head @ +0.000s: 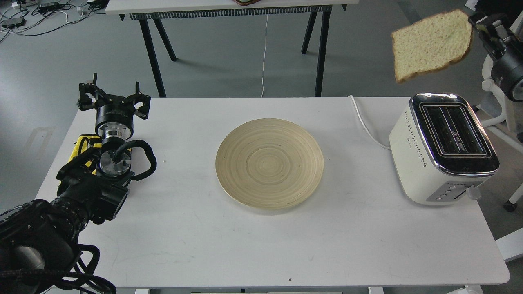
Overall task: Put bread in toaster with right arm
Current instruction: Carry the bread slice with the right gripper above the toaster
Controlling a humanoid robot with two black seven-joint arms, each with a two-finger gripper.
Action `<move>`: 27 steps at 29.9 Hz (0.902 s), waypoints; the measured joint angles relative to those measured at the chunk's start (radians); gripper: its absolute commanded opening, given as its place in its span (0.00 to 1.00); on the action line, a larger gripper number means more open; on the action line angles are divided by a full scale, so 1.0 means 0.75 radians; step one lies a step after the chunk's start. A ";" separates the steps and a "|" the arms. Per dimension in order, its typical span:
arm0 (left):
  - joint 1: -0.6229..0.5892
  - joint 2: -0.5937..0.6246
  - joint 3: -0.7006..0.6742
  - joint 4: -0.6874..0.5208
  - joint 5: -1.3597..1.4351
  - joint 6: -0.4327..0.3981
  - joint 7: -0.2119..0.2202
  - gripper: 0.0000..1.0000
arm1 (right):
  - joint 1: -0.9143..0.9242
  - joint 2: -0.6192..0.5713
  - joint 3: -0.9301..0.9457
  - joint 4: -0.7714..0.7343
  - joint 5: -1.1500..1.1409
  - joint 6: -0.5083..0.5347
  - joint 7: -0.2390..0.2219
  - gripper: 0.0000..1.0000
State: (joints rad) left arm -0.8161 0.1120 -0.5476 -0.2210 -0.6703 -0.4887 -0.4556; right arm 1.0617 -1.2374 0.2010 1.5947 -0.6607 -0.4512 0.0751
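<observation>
Black jointed left arm with yellow straps, its tool spread open and empty, hovers above the white table, left of the round bamboo plate. Right of the plate stands the cream-white chrome-topped toaster. Above the toaster, the right tool pinches one edge of the pale, brown-crusted bread slice, held tilted. Risk: the tilted, edge-held slice may strike the slot rim or slip free.

Right arm enters at two o'clock, its gripper clamped on something held aloft; left arm reaches from seven o'clock, left gripper spread wide
</observation>
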 measured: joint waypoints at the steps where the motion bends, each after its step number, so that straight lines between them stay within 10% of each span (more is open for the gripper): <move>1: 0.000 0.000 0.000 0.000 0.000 0.000 0.000 1.00 | 0.002 -0.035 0.000 0.010 -0.003 0.011 0.000 0.00; 27: 0.000 0.000 0.000 0.000 0.000 0.000 0.000 1.00 | -0.024 -0.467 -0.148 0.069 -0.201 0.103 -0.011 0.00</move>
State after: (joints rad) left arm -0.8161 0.1120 -0.5476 -0.2209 -0.6703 -0.4887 -0.4556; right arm 1.0437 -1.5877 0.0899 1.6463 -0.8112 -0.3742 0.0666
